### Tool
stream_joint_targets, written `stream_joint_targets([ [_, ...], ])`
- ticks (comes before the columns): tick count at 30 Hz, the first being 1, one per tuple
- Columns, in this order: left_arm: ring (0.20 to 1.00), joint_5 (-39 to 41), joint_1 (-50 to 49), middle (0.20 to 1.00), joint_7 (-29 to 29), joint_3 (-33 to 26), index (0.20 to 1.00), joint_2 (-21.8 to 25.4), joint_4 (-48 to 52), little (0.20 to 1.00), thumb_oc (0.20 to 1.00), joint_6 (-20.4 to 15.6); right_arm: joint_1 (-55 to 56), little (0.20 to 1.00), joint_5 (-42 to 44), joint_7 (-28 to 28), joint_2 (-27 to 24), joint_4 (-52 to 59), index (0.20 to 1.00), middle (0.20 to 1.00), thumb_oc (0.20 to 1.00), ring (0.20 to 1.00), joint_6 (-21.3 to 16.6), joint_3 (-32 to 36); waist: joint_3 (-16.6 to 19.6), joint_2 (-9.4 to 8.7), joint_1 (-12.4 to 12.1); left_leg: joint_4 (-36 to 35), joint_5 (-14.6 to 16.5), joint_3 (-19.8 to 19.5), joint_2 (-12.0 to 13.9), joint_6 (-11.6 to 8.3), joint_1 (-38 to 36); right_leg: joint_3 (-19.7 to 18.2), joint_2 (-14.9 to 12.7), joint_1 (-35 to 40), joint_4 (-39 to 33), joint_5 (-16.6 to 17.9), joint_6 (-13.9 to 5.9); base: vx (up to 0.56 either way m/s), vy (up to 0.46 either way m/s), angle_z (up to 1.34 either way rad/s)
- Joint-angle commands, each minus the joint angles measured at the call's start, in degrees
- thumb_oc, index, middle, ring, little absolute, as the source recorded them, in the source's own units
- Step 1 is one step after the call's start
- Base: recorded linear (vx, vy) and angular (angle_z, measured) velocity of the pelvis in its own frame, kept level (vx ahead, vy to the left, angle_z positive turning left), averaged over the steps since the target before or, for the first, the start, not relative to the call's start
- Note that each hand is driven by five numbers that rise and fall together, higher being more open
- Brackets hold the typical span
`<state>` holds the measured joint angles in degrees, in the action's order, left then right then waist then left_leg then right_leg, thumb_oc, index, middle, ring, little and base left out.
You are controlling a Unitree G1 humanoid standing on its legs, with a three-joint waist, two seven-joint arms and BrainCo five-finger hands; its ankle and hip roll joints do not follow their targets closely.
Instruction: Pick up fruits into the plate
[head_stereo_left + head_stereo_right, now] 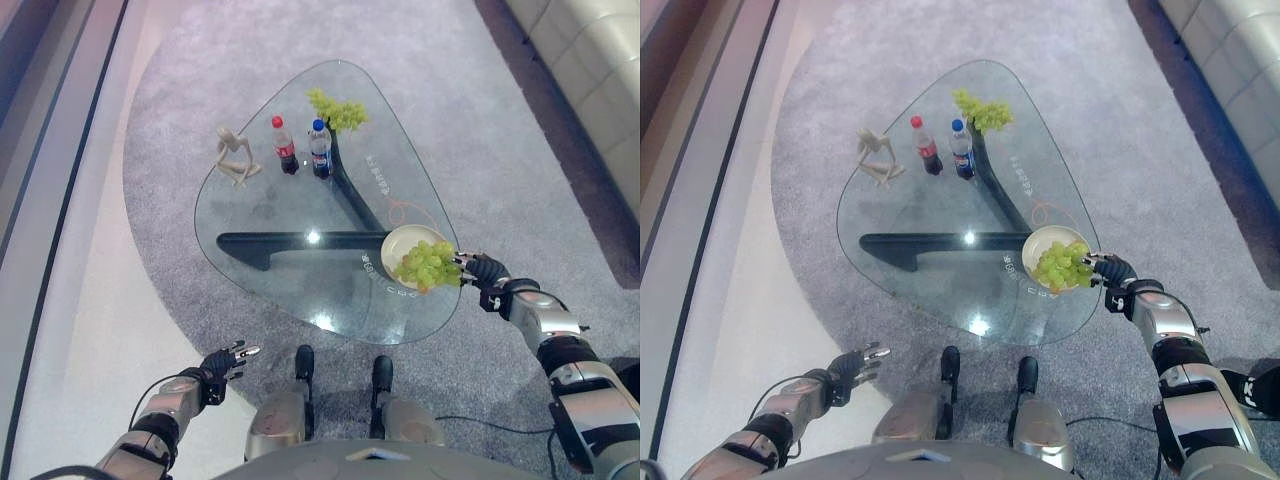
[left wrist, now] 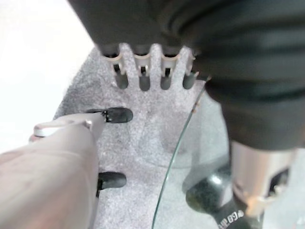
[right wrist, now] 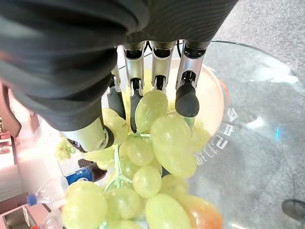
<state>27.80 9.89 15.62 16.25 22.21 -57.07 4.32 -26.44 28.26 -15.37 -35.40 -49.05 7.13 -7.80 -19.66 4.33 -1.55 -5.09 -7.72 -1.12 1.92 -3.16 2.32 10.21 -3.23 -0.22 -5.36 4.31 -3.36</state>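
right fingers [image 3: 187, 98]: curling round the grape bunch [image 1: 428, 263], carrying it just over the plate [image 1: 398, 242]
tip: I'd be lowering first, so grapes aren't rolling off
second bunch [image 1: 338, 109]: waiting well past, far tabletop [image 1: 260, 215] edge
left hand [image 1: 226, 360]: hanging relaxed, empty

This looks like a living room or lounge: a low glass coffee table [image 1: 270, 215] on a dark base stands on a grey rug [image 1: 200, 90], with a pale cushioned sofa [image 1: 590, 60] nearby. A small figurine [image 1: 234, 155], two drink bottles [image 1: 285, 146] and grapes [image 1: 338, 110] sit on the table.
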Motion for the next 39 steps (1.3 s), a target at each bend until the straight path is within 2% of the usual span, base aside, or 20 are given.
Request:
stream_joint_targets([
  [1,1.0,3.4,6.4,1.0,0.8,3.6,1.0,0.2,-4.1,1.0,1.0,-2.4,-8.3,0.2,3.8,0.9,-4.2,-1.1,0.2,0.2,0.2,0.2,-4.4,-1.4,-2.5,-1.83,-0.7,4.6,12.0,0.8,-1.2,0.58,-0.9,-0.9,-2.2,-1.6,5.4,-6.7,-1.88,-0.05,-0.013,0.08],
  [9,1.0,6.8,9.0,1.0,0.7,5.5,1.0,0.8,-3.8,1.0,1.0,-3.2,-15.5,0.2,2.0,3.6,-6.2,-4.6,0.2,0.2,0.2,0.2,-3.8,-4.0,-6.7,0.05,-0.5,6.6,10.9,-0.4,-2.0,0.43,4.1,-0.4,-2.3,-6.6,7.9,-6.8,-0.76,-0.05,-0.003,0.0],
  [17,1.0,9.1,9.9,1.0,0.4,6.7,1.0,1.0,-2.4,1.0,1.0,-4.1,-23.0,0.2,-4.7,10.6,-7.5,-8.1,0.2,0.2,0.2,0.2,-1.7,-8.0,-10.1,1.79,-0.7,8.4,9.8,-0.9,-2.9,0.54,8.4,-0.1,-2.5,-12.1,11.6,-7.1,0.26,-0.03,0.015,-0.03],
  [18,1.0,9.1,9.8,1.0,0.3,6.8,1.0,1.0,-2.0,1.0,1.0,-4.1,-23.7,0.222,-5.6,10.9,-7.7,-8.5,0.222,0.222,0.222,0.222,-1.5,-8.3,-10.1,2.01,-0.8,8.6,9.7,-0.9,-2.9,0.63,8.8,0.0,-2.5,-12.7,12.1,-7.3,0.38,-0.02,0.008,-0.04],
  [19,1.0,9.4,9.9,1.0,0.2,7.0,1.0,1.1,-1.4,1.0,1.0,-3.9,-24.5,0.369,-6.2,12.1,-7.7,-8.7,0.369,0.369,0.369,0.369,-1.2,-8.9,-10.1,2.27,-0.9,8.8,9.6,-0.9,-3.1,0.66,9.6,0.1,-2.5,-13.6,12.6,-7.4,0.51,0.0,0.0,0.0],
  [20,1.0,9.6,9.9,1.0,0.1,7.1,1.0,1.2,-0.9,1.0,1.0,-3.7,-25.1,0.58,-6.8,12.6,-7.8,-8.7,0.58,0.58,0.58,0.58,-0.8,-9.2,-10.1,2.49,-1.0,8.9,9.5,-0.9,-3.1,0.67,10.1,0.2,-2.5,-14.2,13.0,-7.5,0.55,0.0,0.0,0.0],
  [21,1.0,9.7,9.8,1.0,0.2,7.1,1.0,1.3,-0.8,1.0,1.0,-3.6,-25.2,0.875,-7.0,12.8,-7.9,-8.7,0.875,0.875,0.875,0.875,-0.7,-9.3,-10.1,2.56,-1.0,9.0,9.4,-0.9,-3.2,0.67,10.2,0.2,-2.6,-14.4,13.1,-7.5,0.56,0.0,0.0,0.0],
  [22,1.0,9.7,10.0,1.0,0.0,7.2,1.0,1.2,-0.6,1.0,1.0,-3.3,-25.8,1.0,-8.7,13.5,-7.7,-9.2,1.0,1.0,1.0,1.0,-0.4,-9.6,-10.1,2.74,-1.1,9.2,9.3,-0.8,-3.2,0.67,10.7,0.1,-2.6,-15.0,13.5,-7.5,0.62,0.0,0.0,0.0],
  [27,1.0,10.1,9.8,1.0,-0.2,8.0,1.0,1.0,-0.1,1.0,1.0,-3.6,-27.5,1.0,-11.1,15.5,-7.2,-9.5,1.0,1.0,1.0,1.0,0.8,-11.9,-10.1,3.24,-1.2,9.6,9.0,-0.4,-3.2,0.71,12.0,0.1,-2.5,-16.7,14.4,-7.5,0.63,-0.01,0.007,-0.02],
  [33,1.0,9.5,9.8,1.0,-0.5,7.9,1.0,0.6,0.3,1.0,1.0,-3.9,-28.0,1.0,-12.0,15.5,-6.5,-9.8,1.0,1.0,1.0,1.0,1.4,-12.6,-10.1,3.2,-1.4,9.5,9.0,0.0,-3.3,0.82,12.2,-0.1,-2.5,-17.3,14.8,-7.6,0.59,0.0,0.004,-0.01],
  [39,1.0,8.8,10.2,1.0,-1.2,7.4,1.0,0.6,0.5,1.0,1.0,-3.1,-26.3,1.0,-11.4,15.5,-5.5,-9.6,1.0,1.0,1.0,1.0,0.9,-11.8,-10.1,2.2,-1.4,9.5,9.3,0.4,-3.2,0.89,11.3,-0.1,-2.3,-16.4,14.8,-7.6,0.45,-0.02,0.0,0.03],
])
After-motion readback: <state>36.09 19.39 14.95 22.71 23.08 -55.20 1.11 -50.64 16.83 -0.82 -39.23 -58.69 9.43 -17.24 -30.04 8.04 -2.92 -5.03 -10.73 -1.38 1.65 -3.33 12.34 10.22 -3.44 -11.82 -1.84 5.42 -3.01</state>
